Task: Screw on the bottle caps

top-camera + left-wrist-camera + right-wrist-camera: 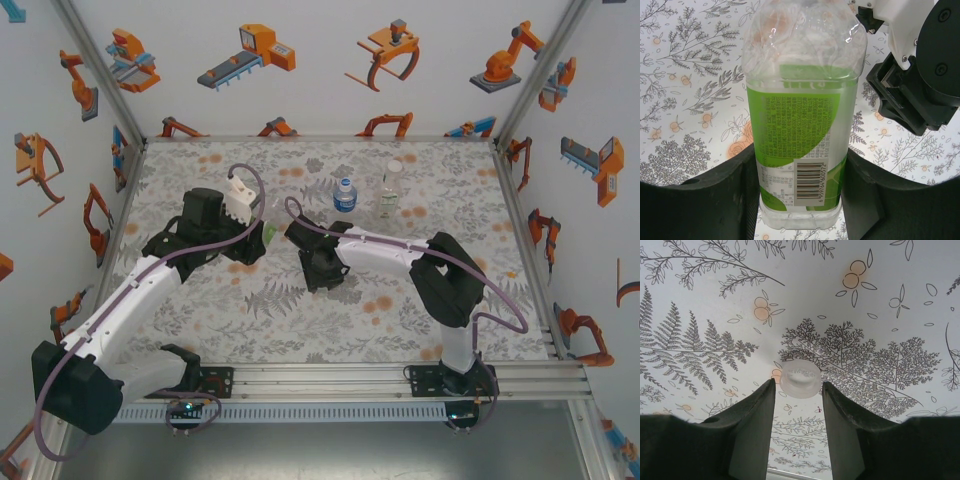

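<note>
My left gripper (pixel 801 160) is shut on the green-labelled bottle (pixel 800 120), its black fingers pressing both sides near the base. In the top view this bottle (pixel 268 232) lies roughly level, with its neck pointing to the back, and the left gripper (pixel 255 235) holds it above the table's middle. My right gripper (pixel 798 385) is part open, with a small translucent white bottle cap (pixel 800 379) just beyond its fingertips. From above, the right gripper (pixel 297 233) sits just right of the bottle's neck. The blue-labelled bottle (pixel 345 195) and the taller squarish bottle (pixel 389 197) stand upright behind.
The floral tablecloth (pixel 250 310) covers the table, with white walls on three sides. The right arm's black wrist body (pixel 920 85) is close to the held bottle's upper right. An aluminium rail (pixel 330 375) runs along the near edge.
</note>
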### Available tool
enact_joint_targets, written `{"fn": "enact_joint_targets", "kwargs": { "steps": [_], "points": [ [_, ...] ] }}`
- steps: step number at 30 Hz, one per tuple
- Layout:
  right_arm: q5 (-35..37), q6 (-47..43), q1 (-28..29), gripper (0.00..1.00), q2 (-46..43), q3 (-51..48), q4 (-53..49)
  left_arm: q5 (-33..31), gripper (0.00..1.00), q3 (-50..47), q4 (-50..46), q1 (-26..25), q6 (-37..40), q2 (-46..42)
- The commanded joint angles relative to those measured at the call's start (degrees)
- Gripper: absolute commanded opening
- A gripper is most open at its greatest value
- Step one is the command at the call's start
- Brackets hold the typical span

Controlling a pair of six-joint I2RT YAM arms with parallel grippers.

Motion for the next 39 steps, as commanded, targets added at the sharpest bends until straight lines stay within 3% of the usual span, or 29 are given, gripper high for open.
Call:
{"fn": "enact_joint_targets", "kwargs": {
  "steps": [1, 39],
  "points": [
    [-0.3, 0.2, 0.3, 0.42, -1.4, 1.3, -1.0, 1.4, 0.14, 1.9, -0.3, 0.3, -0.1, 0.2],
    [-1.8, 0.7, 0.3, 0.43, 1.4, -1.0, 1.2, 1.5, 0.14, 2.1, -0.5, 0.4, -0.2, 0.7]
  ]
}}
